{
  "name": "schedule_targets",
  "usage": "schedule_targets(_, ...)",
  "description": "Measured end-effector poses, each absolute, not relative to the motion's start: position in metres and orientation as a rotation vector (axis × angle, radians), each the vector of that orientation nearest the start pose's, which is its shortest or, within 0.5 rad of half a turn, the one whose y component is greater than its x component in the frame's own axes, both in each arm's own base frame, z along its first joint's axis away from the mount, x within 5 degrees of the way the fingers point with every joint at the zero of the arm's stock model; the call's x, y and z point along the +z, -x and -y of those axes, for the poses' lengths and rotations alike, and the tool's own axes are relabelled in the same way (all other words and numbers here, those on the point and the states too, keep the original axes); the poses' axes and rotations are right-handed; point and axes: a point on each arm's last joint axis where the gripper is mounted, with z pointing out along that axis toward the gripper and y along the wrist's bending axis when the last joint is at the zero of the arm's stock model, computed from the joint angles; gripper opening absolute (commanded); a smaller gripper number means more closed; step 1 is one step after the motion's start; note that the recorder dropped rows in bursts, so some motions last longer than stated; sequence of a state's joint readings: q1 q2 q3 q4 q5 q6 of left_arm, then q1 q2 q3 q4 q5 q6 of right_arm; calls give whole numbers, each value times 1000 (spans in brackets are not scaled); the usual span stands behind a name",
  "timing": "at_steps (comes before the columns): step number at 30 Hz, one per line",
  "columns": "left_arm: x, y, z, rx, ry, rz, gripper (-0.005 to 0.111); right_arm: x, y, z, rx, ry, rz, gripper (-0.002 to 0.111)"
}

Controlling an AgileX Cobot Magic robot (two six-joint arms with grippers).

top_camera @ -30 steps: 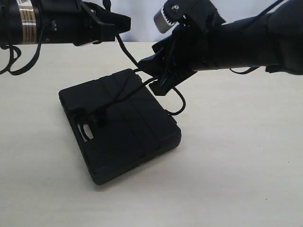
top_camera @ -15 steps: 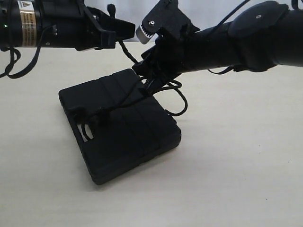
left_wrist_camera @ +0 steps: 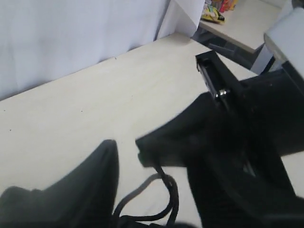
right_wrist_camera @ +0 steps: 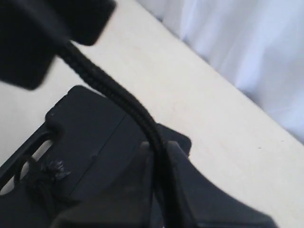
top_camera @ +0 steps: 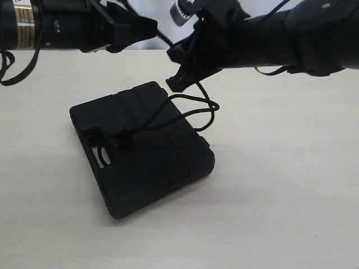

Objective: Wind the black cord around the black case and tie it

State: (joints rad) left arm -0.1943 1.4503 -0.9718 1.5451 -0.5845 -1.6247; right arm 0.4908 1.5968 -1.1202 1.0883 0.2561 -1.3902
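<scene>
Right claw (top_camera: 176, 83) is pinching the long thin black cord (right_wrist_camera: 118, 97) above the far corner of the flat matte black plastic case (top_camera: 146, 162) lying left-of-centre on the desk (top_camera: 280, 196), while the left claw's hold is staying impossible to tell, so wrapping is looking partly done and tying is remaining.

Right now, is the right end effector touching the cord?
Touching. The right wrist view shows the cord running straight into the right end effector, where it is clamped with no gap.
</scene>
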Motion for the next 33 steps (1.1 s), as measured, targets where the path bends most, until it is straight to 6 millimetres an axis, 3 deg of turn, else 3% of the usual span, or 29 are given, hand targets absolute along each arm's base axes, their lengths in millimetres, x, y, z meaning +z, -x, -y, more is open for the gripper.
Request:
schedule_targets(4,327,-280,104,-683,-542,-1862,57,308,-316,-163,320,777,-1856,4)
schedule_targets(7,328,-272,90,-682,-421,-1903,56,314,-324,-142,311,663,-1880,4)
schedule_targets(11,290,-269,70,-677,-257,-2049,52,315,-331,-119,317,580,-1919,4)
schedule_targets(15,250,-270,51,-649,-133,-2189,31,313,-333,-103,352,560,-1955,4)
schedule_targets(18,244,-274,43,-616,-110,-2204,15,313,-332,-99,373,564,-1967,4)
schedule_targets(21,254,-280,42,-575,-162,-2161,5,314,-331,-99,381,576,-1969,4)
schedule_targets(25,290,-290,36,-428,-242,-2022,0,314,-331,-99,383,578,-1970,4)
schedule_targets(29,320,-299,13,-122,-121,-1904,0,314,-331,-99,383,578,-1970,4)
schedule_targets(33,329,-300,-15,232,5,-1846,0,314,-331,-99,383,578,-1970,4)
